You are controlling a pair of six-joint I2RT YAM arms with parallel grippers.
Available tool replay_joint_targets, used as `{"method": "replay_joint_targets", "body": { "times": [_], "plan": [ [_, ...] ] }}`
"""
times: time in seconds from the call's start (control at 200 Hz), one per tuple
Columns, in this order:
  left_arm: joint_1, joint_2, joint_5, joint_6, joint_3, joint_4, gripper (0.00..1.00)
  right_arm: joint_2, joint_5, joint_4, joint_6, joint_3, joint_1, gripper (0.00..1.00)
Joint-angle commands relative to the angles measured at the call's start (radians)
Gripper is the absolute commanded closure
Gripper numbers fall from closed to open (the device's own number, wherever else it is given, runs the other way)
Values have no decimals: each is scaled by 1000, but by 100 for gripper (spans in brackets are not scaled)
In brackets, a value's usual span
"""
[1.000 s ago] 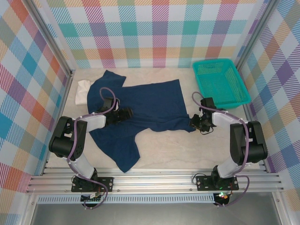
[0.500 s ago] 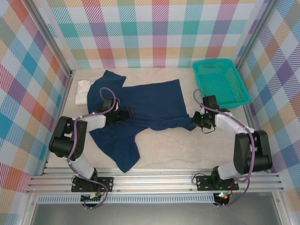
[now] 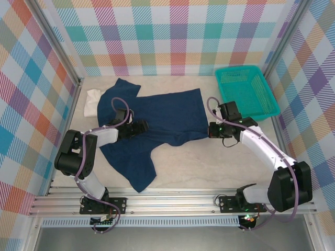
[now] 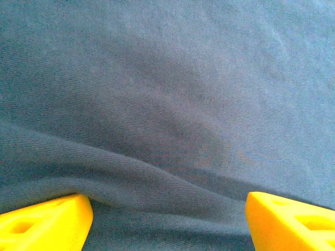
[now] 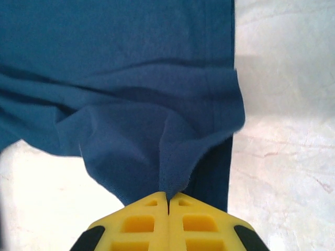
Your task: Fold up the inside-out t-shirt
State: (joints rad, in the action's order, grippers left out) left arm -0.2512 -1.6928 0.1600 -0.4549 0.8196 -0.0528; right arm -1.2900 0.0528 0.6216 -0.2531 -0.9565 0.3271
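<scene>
The dark navy inside-out t-shirt (image 3: 157, 117) lies spread across the middle of the table, one sleeve reaching toward the near edge. My right gripper (image 3: 210, 130) is shut on the shirt's right hem corner and holds it lifted off the table. In the right wrist view the yellow fingers (image 5: 152, 217) meet, with a peak of navy cloth (image 5: 172, 172) pinched between them. My left gripper (image 3: 140, 127) rests low on the shirt's left middle, its yellow fingertips (image 4: 44, 225) wide apart over a ridge of navy cloth (image 4: 167, 130), open.
A teal basket (image 3: 246, 91) stands at the back right, close behind my right arm. A folded white cloth (image 3: 91, 103) lies at the back left, partly under the shirt's sleeve. Patterned walls enclose the table on three sides.
My right gripper closed on the hem corner, then rose and shifted left and back with it, pulling the corner off the table. The left arm stayed still.
</scene>
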Motion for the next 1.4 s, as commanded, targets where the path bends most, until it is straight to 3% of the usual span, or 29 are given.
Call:
{"method": "replay_joint_targets", "body": {
  "times": [0.0, 0.135, 0.22, 0.395, 0.555, 0.65, 0.765, 0.89, 1.085, 1.395],
  "plan": [
    [0, -27, 2, 1, -52, 152, 21, 50, -26, 80, -32, 48, 9, 96],
    [-9, 75, 19, -23, -50, 171, 21, 51, -38, 57, -73, 103, 10, 96],
    [-50, 181, -27, -30, -50, 217, 19, 27, -58, 28, -82, 98, 10, 97],
    [-265, 389, -262, -108, -80, 449, 19, -31, -53, -30, -82, 65, 10, 97],
    [-455, 552, -441, -330, -188, 711, 22, -53, -32, -72, -60, 60, 9, 97],
    [-499, 630, -425, -453, -244, 845, 26, -62, -6, -92, -48, 62, 10, 97],
    [-613, 702, -403, -612, -257, 967, 31, -63, 10, -102, -34, 62, 10, 97],
    [-717, 693, -364, -724, -245, 1040, 36, -61, 26, -123, -27, 74, 9, 97],
    [-785, 601, -278, -749, -231, 984, 43, -68, 15, -123, -11, 75, 9, 97],
    [-789, 538, -252, -708, -276, 843, 56, -63, -1, -117, -8, 76, 9, 97]
  ]
}}
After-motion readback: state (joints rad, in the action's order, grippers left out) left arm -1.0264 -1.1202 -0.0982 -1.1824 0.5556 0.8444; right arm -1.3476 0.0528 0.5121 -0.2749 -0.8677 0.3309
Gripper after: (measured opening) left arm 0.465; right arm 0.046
